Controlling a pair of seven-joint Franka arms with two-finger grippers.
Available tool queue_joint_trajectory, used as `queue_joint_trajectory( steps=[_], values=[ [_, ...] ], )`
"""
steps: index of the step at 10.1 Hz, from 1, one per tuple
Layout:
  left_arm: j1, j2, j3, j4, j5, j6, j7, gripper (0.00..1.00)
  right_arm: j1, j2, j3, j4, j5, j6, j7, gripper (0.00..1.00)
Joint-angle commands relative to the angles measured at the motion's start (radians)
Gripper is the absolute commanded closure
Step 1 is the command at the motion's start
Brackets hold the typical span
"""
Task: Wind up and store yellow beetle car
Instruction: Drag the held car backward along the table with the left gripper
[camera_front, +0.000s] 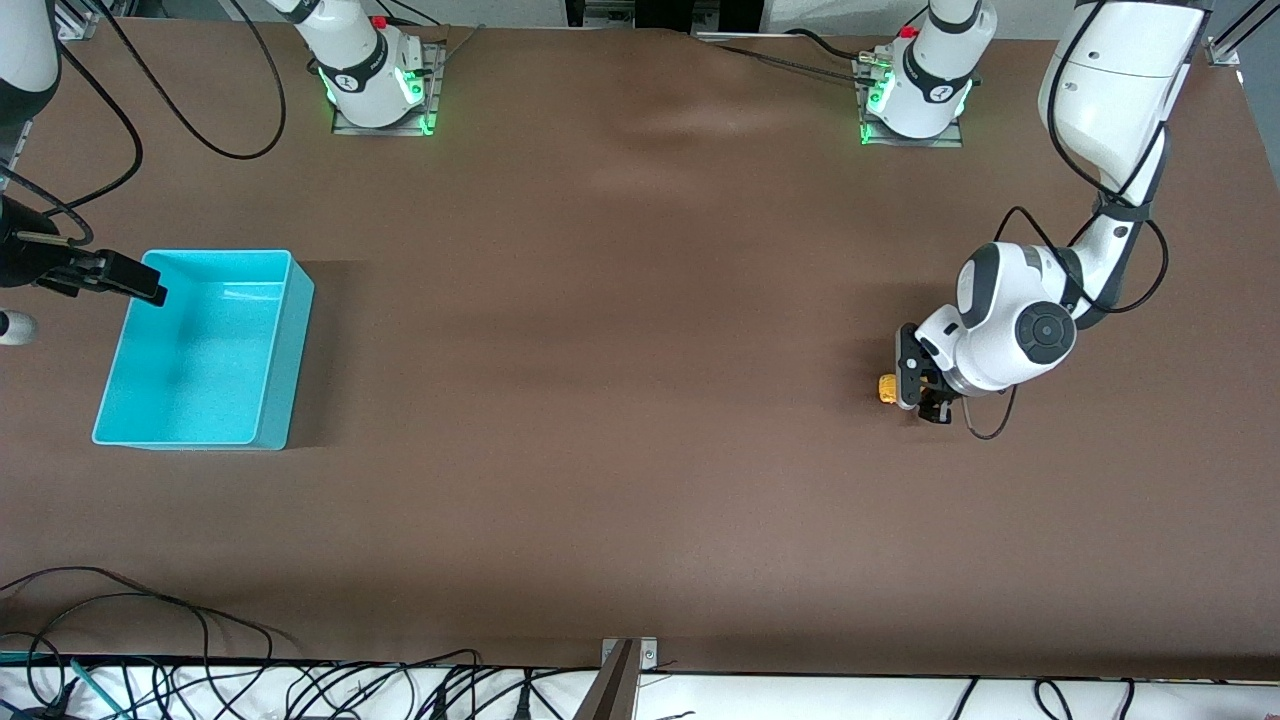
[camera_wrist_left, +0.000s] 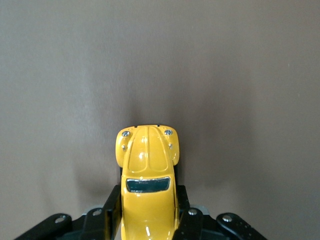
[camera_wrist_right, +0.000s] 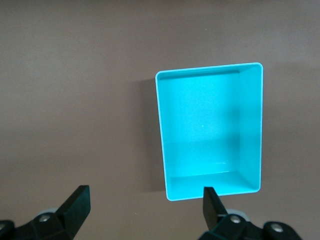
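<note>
Fingers of my left gripper are pinching the yellow beetle car by its sides, down at the brown table toward my left arm's end, with the car's nose poking out past the tips. Nothing is crowding it; only bare tabletop is lying between it and the cyan bin, which is sitting well apart at my right arm's end. My right gripper is waiting, hanging over that bin's edge with its jaws spread wide and holding nothing.
</note>
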Motion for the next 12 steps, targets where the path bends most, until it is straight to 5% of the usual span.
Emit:
queue_joint_trajectory(
  steps=[1, 5, 12],
  values=[
    [0.119, 0.035, -0.002, 0.003, -0.006, 0.007, 0.133, 0.94, -0.004, 0.005, 0.002, 0.02, 0.011, -0.019, -0.013, 0.0],
    [0.251, 0.074, -0.002, 0.046, -0.006, 0.01, 0.293, 0.94, -0.004, 0.005, 0.002, 0.018, 0.011, -0.019, -0.013, 0.0],
    [0.276, 0.072, 0.001, 0.052, -0.006, 0.01, 0.301, 0.94, -0.004, 0.005, 0.002, 0.02, 0.011, -0.019, -0.012, 0.0]
  ],
)
